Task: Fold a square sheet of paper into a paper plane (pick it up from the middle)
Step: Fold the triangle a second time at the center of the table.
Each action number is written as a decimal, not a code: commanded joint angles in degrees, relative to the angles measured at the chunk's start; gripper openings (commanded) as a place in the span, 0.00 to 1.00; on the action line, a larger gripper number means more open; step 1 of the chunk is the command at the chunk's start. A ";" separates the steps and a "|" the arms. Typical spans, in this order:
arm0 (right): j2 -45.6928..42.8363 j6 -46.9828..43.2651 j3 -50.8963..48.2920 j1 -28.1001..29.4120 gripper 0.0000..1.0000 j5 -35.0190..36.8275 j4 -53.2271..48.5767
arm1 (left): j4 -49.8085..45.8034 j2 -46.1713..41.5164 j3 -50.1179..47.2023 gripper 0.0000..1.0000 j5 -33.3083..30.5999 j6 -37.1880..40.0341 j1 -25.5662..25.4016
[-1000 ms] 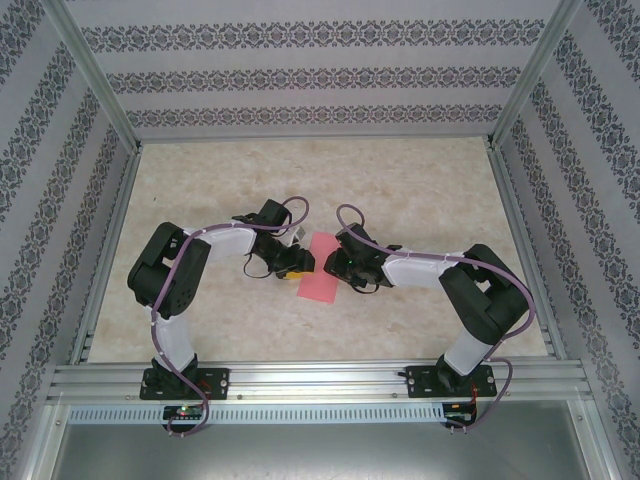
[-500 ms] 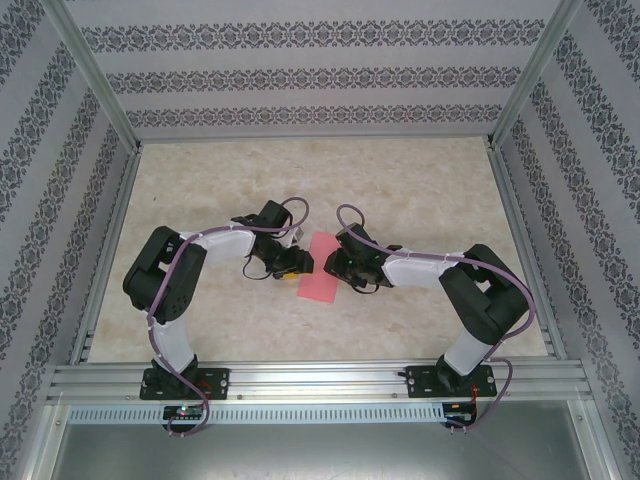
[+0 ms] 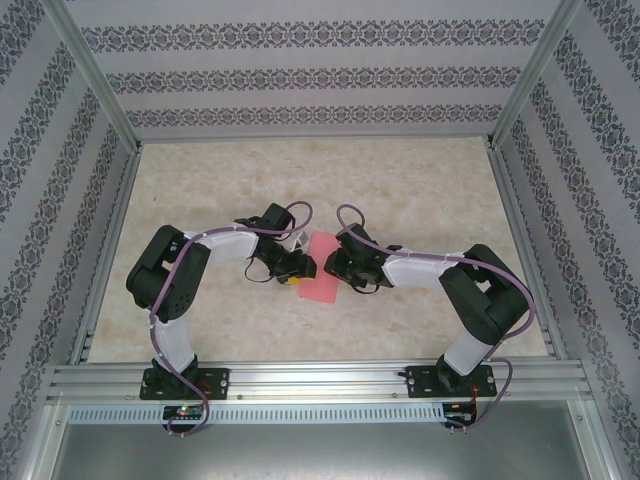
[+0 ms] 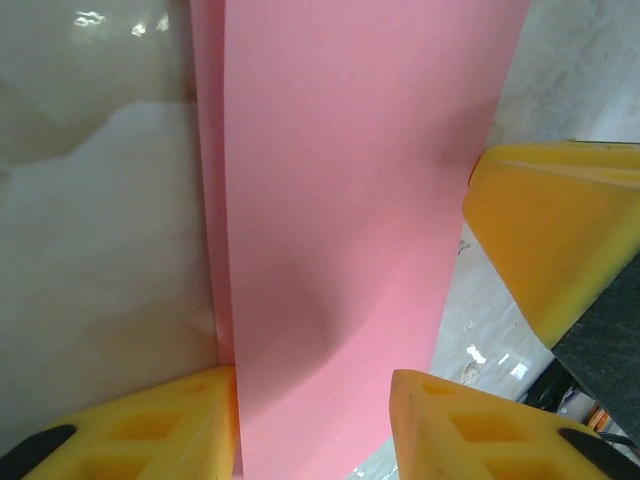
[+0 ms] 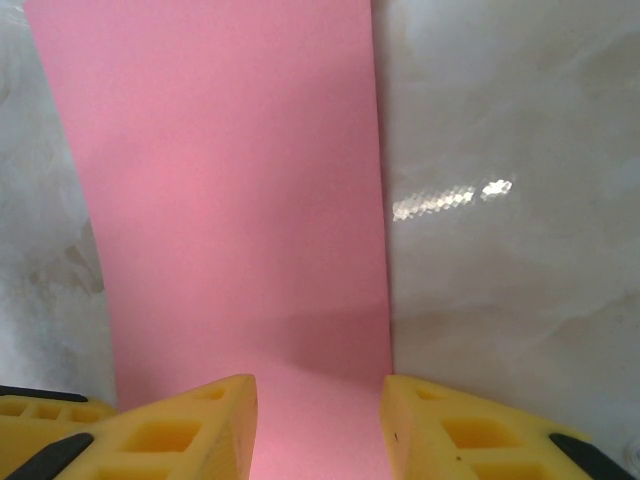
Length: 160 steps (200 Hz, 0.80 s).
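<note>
Paper (image 3: 318, 274) lies on the tabletop (image 3: 420, 190) as a long folded strip pointing away from the arms. Left gripper (image 3: 298, 267) and right gripper (image 3: 334, 266), both half open, sit at its two long sides, equally near

the table (image 3: 200, 180) is a pale, marbled beige slab with a glossy top (small glints of light sit on it in the wrist views), bounded by metal rails (image 3: 110, 250) along its left, right and near sides. one thing lies directly on it: a pink sheet of paper (image 3: 318, 271), near the middle, a long rectangle set at a slight slant. close up it lies flat in two layers, the lower one peeking out along one long edge.
</note>
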 commanded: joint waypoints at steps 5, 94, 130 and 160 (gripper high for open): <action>0.56 0.52 -1.70 -0.63 0.39 0.27 -2.44 | 0.76 0.16 0.26 0.45 0.08 -0.06 -0.90; 0.89 0.37 -1.27 -0.68 0.40 0.27 -2.77 | -1.19 -1.40 1.95 0.41 -1.22 0.20 -0.88; 0.83 0.14 -1.16 -0.62 0.40 0.32 -2.97 | -1.45 -1.94 2.26 0.39 -1.22 0.21 -0.93; 0.54 0.12 -1.07 -0.71 0.40 0.26 -3.00 | 0.09 -1.50 2.17 0.38 -0.13 -0.69 -0.94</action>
